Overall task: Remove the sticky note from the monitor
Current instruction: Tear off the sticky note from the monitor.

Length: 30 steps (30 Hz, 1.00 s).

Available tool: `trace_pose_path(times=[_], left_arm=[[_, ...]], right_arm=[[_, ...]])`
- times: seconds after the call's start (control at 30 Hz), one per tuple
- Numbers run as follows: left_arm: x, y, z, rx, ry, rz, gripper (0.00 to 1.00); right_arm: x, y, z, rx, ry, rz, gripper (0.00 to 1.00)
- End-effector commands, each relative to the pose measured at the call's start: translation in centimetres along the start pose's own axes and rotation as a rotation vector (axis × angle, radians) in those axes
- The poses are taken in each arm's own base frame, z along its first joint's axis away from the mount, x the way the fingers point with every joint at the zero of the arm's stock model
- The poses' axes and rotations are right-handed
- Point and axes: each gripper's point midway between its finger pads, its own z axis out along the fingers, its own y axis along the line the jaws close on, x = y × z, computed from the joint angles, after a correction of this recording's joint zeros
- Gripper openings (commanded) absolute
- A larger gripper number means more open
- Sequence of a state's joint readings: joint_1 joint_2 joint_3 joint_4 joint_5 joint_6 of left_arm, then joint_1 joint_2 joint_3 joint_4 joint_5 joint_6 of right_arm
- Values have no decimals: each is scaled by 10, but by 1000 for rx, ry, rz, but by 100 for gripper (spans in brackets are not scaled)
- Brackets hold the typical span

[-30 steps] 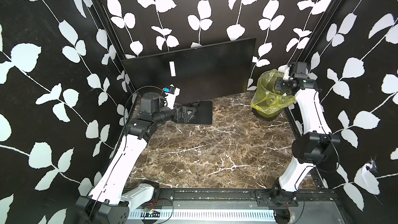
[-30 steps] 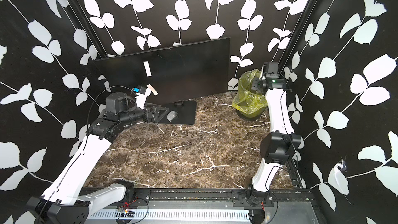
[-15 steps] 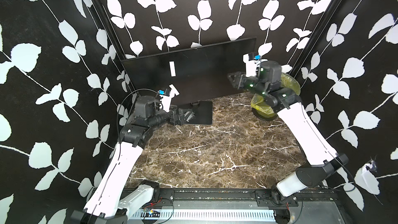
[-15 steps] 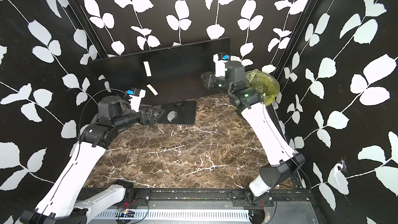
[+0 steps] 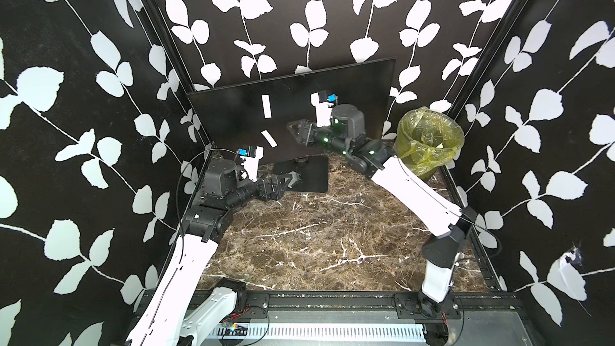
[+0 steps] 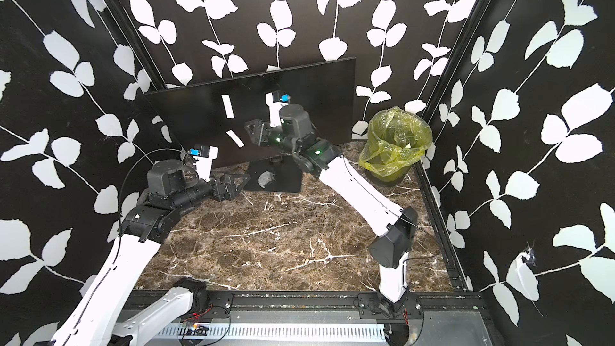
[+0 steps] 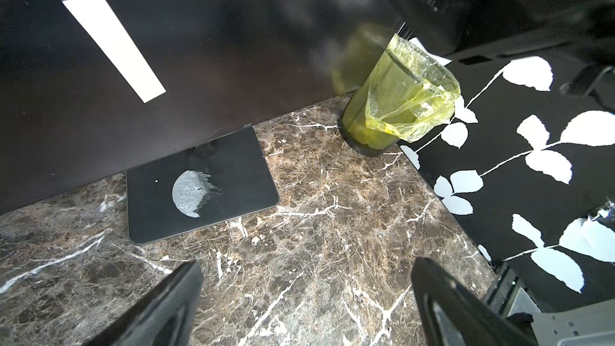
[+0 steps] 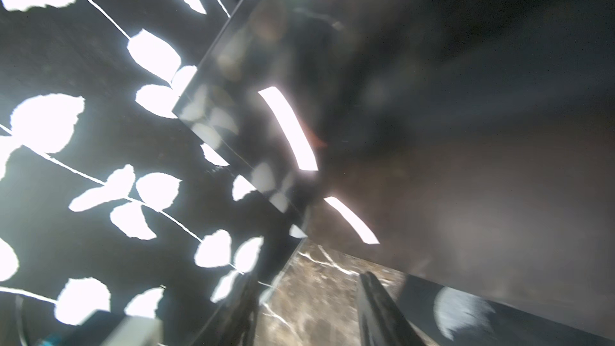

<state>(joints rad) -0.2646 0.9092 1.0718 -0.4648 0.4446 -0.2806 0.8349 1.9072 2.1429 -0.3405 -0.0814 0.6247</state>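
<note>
Body: left arm (image 5: 186, 271) and right arm (image 5: 412, 191) have white shell links and black cylindrical joints. Green lights (image 5: 336, 122) dot the right arm's outer joints. A thin black cable (image 5: 179, 181) loops off each arm. Each wrist carries a white camera mount (image 5: 253, 159) with a blue tag. Black fingers on left gripper (image 7: 306, 264) and right gripper (image 8: 307, 276).

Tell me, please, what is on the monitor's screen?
Two white strips: the upper sticky note and the slanted lower sticky note. The right arm covers part of the monitor, hiding that area.
</note>
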Motion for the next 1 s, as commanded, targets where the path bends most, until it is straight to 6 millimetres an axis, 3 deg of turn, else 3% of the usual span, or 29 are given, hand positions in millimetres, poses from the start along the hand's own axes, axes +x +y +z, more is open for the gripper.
trace_pose_path(times=[0.0, 0.27, 0.97], left_arm=[[-12, -5, -4, 19, -53, 3, 99], [-8, -4, -2, 25, -36, 2, 99], [-2, -5, 2, 43, -14, 3, 99]], right_arm=[[-20, 28, 10, -68, -96, 58, 50], [-7, 25, 49, -59, -115, 113, 50], [-13, 8, 80, -13, -202, 145, 49]])
